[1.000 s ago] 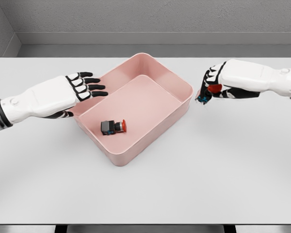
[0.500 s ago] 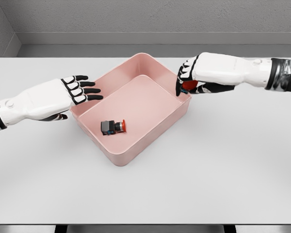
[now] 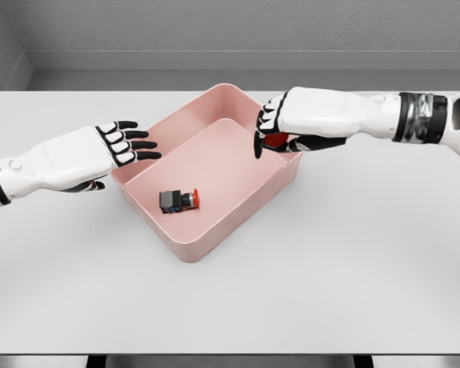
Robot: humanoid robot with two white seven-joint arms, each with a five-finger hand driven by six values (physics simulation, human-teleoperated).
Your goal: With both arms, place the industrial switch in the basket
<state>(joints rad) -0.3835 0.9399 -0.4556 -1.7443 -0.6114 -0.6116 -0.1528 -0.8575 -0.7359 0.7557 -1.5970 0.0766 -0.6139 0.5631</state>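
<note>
One industrial switch (image 3: pixel 179 201) already lies on the floor of the pink basket (image 3: pixel 185 251), and the right hand (image 3: pixel 280 126), closed on a second red-capped switch (image 3: pixel 275 139), hovers over the basket's right rim, release pending, while the left hand (image 3: pixel 123 142) hangs empty with fingers extended at the left rim.

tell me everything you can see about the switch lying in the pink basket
The industrial switch is a small part with a dark, boxy body and a round red button cap at one end. It lies on its side on the floor of the pink basket, red cap pointing to the picture's right, nearer the front left wall. Nothing grips it; only the basket floor touches it. Finer detail is too small to tell.
</note>
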